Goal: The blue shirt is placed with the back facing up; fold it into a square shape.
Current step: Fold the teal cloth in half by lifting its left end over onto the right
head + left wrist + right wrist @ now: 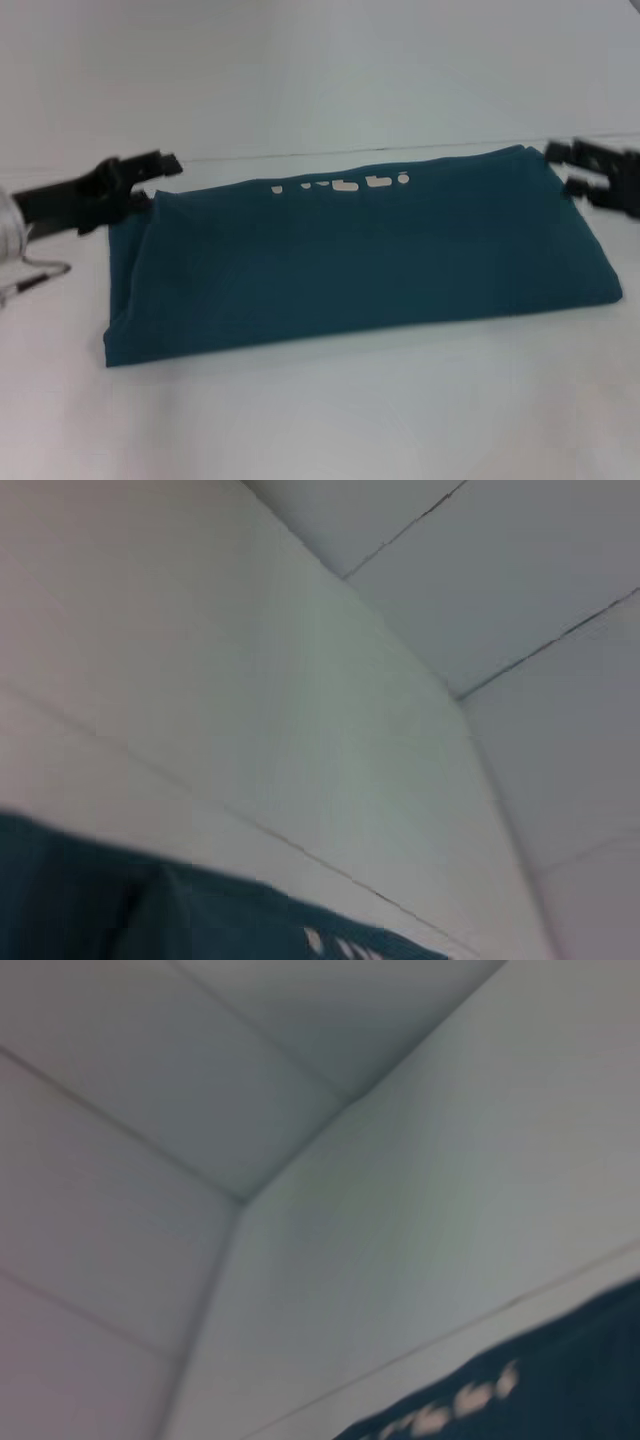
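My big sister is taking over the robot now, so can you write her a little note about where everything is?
Left pincer: at the blue shirt's far left corner, beside the fabric.
Right pincer: at its far right corner.
Shirt: lying on the white table, folded into a wide band, pale lettering peeking along the far edge.
Done: lengthwise fold.
Left: fold the sides in to make a square.

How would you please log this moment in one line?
dark teal-blue fabric shirt: folded band, lettering at far edge | left gripper: far-left corner | right gripper: far-right corner

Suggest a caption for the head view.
Folded blue shirt on white table, left end effector and right end effector at its far corners.
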Controlling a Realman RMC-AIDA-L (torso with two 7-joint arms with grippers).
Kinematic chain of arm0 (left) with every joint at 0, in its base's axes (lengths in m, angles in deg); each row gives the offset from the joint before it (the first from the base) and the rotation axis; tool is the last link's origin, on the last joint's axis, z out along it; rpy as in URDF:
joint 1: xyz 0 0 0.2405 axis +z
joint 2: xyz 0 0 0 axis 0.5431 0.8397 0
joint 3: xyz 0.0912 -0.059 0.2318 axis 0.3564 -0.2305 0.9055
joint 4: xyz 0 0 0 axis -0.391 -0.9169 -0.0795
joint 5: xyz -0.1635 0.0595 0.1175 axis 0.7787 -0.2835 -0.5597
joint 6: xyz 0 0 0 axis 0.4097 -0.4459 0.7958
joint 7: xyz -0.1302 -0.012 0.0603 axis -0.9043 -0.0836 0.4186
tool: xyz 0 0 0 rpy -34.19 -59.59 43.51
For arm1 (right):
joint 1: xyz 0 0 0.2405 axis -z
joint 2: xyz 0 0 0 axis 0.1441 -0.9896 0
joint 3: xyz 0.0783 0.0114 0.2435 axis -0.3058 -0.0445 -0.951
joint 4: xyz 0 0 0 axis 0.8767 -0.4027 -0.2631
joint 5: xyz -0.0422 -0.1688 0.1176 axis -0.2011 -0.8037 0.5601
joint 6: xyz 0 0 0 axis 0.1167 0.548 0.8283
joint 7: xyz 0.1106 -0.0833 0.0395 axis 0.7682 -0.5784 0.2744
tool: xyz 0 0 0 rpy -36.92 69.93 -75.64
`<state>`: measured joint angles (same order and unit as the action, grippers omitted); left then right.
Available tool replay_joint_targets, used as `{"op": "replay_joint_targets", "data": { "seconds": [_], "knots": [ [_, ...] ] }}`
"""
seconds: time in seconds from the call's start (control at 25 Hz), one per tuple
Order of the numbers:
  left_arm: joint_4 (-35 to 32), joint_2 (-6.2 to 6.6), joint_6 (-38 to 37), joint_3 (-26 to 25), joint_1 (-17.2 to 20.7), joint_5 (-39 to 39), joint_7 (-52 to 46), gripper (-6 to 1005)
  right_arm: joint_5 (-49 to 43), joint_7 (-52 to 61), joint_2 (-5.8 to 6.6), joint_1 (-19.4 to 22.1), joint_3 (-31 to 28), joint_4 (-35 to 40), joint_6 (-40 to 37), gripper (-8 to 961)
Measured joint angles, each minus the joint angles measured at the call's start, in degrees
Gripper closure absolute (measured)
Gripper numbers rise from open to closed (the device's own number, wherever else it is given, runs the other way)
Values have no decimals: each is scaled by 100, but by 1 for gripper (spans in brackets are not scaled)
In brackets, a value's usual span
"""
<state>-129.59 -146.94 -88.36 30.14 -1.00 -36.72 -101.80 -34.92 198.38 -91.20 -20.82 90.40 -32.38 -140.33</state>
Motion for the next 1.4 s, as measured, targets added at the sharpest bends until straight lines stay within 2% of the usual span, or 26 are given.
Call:
{"op": "replay_joint_targets", "data": {
  "seconds": [0.04, 0.16, 0.24, 0.32, 0.44, 0.68, 0.76, 0.8, 0.96, 1.08, 1.4],
  "knots": [
    [106, -5, -184, -107, 91, 121, 79, 212, 138, -82, -22, 147, -7, -69, -224, 107],
    [560, -35, -548, -462, 280, 415, 332, 217, 432, -268, -132, 570, -88, -172, -694, 47],
    [875, -49, -625, -555, 365, 600, 513, 217, 491, -340, -182, 752, -173, -158, -837, 7],
    [1181, -55, -581, -588, 397, 660, 627, 216, 511, -391, -192, 836, -220, -145, -930, 7],
    [1567, -88, -229, -608, 437, 654, 730, 216, 489, -462, -155, 825, -208, -148, -1006, 7],
    [1732, -202, 282, -612, 468, 717, 903, 216, 364, -544, -140, 631, -169, -145, -1009, 7],
    [1782, -224, 369, -614, 458, 819, 1003, 217, 295, -553, -147, 576, -169, -145, -1011, 7],
    [1952, -236, 485, -615, 418, 1188, 1278, 217, 274, -556, -154, 561, -169, -145, -1010, 7],
    [2142, -206, 706, -604, 315, 1467, 1464, 216, 249, -558, -185, 536, -170, -146, -1008, 7],
    [2205, -207, 1153, -566, 234, 1464, 1482, 216, 249, -559, -192, 535, -172, -168, -1025, 7],
    [2376, -209, 1681, -474, 130, 1435, 1768, 215, 190, -515, -190, 527, -164, -200, -975, 7]
  ]
}}
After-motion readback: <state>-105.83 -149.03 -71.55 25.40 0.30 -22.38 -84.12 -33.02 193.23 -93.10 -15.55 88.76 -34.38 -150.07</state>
